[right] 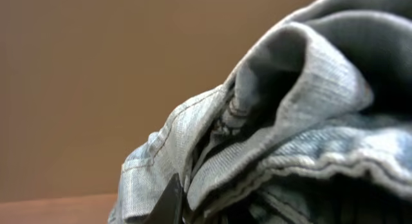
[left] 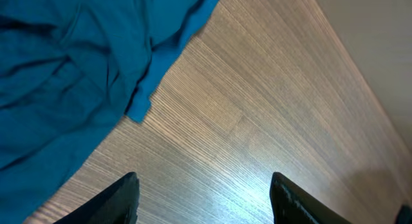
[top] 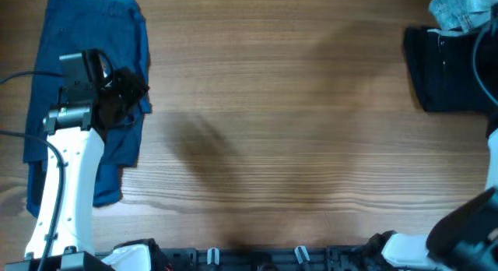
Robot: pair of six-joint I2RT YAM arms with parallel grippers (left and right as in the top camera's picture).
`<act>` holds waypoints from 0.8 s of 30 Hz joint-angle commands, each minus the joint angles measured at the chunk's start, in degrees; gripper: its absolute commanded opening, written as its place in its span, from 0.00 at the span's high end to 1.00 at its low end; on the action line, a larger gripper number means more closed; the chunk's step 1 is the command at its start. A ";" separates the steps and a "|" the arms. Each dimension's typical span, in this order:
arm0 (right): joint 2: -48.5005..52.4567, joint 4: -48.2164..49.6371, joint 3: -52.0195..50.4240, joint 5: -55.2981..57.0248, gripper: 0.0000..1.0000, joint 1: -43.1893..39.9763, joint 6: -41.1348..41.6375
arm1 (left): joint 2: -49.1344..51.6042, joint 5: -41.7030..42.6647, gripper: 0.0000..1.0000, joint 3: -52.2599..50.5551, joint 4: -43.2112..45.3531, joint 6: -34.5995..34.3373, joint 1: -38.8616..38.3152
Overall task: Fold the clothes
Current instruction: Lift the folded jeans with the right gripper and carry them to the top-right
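Observation:
A blue garment (top: pixel 85 84) lies spread along the table's left edge, and it also fills the upper left of the left wrist view (left: pixel 71 76). My left gripper (top: pixel 131 90) hovers at its right edge, open and empty over bare wood (left: pixel 207 201). A dark navy garment (top: pixel 447 68) lies at the far right. Pale light-wash denim shorts (top: pixel 461 10) are bunched at the top right corner. In the right wrist view the denim (right: pixel 302 102) fills the right of the frame and presses around my right gripper (right: pixel 177 197). Only one of its fingers shows.
The wooden table (top: pixel 296 131) stretches between the two garments. The arm bases sit along the front edge (top: pixel 257 257). A black cable (top: pixel 15 78) runs off the left side.

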 commanded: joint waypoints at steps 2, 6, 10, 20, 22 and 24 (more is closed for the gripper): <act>7.89 8.26 0.83 -17.03 0.96 -4.02 3.72 | 0.44 -0.52 0.36 -0.04 0.24 0.44 0.37; 12.33 12.50 0.83 -21.29 0.96 -5.73 4.57 | 0.44 -0.52 0.36 -0.04 0.87 0.42 0.37; 13.49 14.71 0.83 -22.05 0.96 -6.03 4.57 | 0.44 -0.52 0.36 -0.04 0.92 0.42 0.37; 16.00 17.38 1.60 -15.58 0.96 -7.06 4.94 | 0.44 -0.52 0.38 -0.04 1.97 0.42 0.37; 17.05 19.43 2.01 -15.30 0.96 -7.78 6.69 | 0.44 -0.52 0.38 -0.04 1.99 0.42 0.35; 18.36 21.59 3.23 -15.32 0.96 -8.39 8.48 | 0.44 -0.52 0.38 -0.04 2.03 0.42 0.37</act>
